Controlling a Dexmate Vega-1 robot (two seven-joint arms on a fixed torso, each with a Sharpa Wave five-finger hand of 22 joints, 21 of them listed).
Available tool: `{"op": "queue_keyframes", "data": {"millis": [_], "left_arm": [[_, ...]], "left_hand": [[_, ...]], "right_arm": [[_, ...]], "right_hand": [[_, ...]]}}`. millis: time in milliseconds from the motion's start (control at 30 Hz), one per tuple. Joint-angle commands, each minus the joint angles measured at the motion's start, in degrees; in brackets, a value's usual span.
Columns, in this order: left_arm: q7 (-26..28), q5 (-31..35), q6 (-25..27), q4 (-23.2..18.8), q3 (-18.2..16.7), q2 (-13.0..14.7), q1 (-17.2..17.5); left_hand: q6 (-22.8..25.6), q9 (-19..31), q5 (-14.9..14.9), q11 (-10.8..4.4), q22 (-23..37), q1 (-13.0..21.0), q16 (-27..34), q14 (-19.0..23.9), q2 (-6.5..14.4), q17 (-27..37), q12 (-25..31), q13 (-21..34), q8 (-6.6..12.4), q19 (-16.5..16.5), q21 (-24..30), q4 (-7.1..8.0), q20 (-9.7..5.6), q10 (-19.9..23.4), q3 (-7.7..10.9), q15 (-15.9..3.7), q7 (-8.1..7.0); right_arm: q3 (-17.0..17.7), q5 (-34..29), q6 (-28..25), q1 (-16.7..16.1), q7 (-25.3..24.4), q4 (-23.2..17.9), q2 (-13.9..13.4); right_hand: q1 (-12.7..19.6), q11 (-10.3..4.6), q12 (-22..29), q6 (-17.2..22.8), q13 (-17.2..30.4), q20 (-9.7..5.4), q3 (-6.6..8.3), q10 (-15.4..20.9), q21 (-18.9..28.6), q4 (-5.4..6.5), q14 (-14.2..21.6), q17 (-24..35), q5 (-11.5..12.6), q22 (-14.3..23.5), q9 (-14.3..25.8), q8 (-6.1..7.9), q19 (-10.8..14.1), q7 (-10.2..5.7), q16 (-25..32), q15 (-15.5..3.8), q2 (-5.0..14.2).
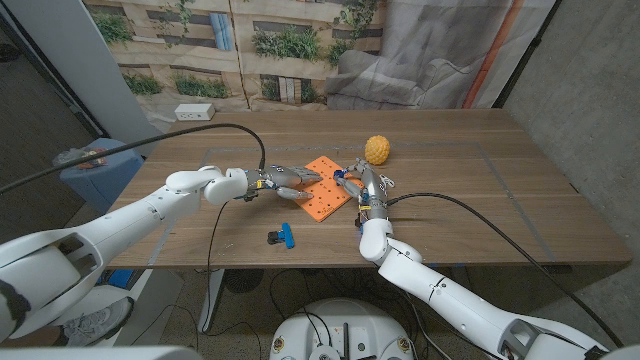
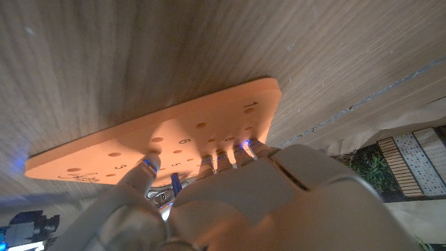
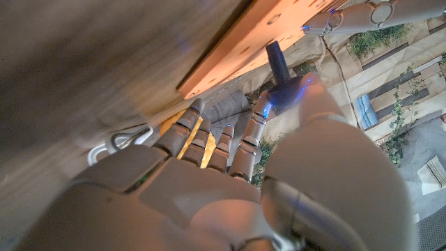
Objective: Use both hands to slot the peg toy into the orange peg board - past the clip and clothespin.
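The orange peg board [image 1: 322, 190] lies at the middle of the table, with numbers and holes on its face [image 2: 209, 118]. My left hand [image 1: 283, 182] presses its fingertips [image 2: 230, 155] down on the board's left part. My right hand [image 1: 362, 188] is at the board's right edge and pinches the dark blue peg toy [image 3: 277, 61] between thumb and a finger. The peg stands close to the board's edge [image 3: 230, 56], just off its surface. A metal clip [image 3: 115, 143] lies on the wood beside my right hand. The blue clothespin [image 1: 283, 236] lies nearer the front edge.
A yellow bumpy ball [image 1: 376, 149] sits just behind the board. A white power strip [image 1: 192, 112] lies at the table's far left. Cables run from both wrists across the wood. Bare wood stretches to the right of my right arm.
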Motion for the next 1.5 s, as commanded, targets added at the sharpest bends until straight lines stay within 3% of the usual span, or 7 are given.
{"op": "queue_keyframes", "data": {"millis": [33,1500], "left_arm": [[0.15,0.15,0.09,-0.10,-0.06,-0.10,0.08],[-0.21,-0.58,0.22,0.74,0.26,-0.67,-0.16]], "left_hand": [[3.27,0.47,-0.18,-0.26,0.32,-0.24,0.54,0.62,4.08,0.17,0.47,0.32,0.45,0.39,0.23,0.01,-8.39,2.31,0.33,-3.76,-0.10],[3.31,0.47,-0.20,-0.31,0.32,-0.41,0.60,0.95,4.06,0.21,0.46,0.32,0.44,0.46,0.20,0.01,-8.14,2.40,0.51,-3.78,-0.04]], "right_arm": [[0.06,0.14,-0.19,-0.13,0.10,-0.01,-0.07],[0.67,1.71,0.56,-0.02,0.73,0.52,0.12]], "right_hand": [[3.39,-0.28,-0.20,4.57,0.11,0.16,-0.07,0.06,0.39,0.04,-0.37,0.25,0.18,0.11,0.28,0.34,0.14,-4.66,0.26,-2.32,2.76],[4.56,-0.47,-0.38,4.14,0.13,0.11,-0.18,-0.19,0.41,-0.24,-0.50,0.43,0.35,0.11,0.33,0.28,-0.01,-4.72,0.27,-2.47,3.01]]}}
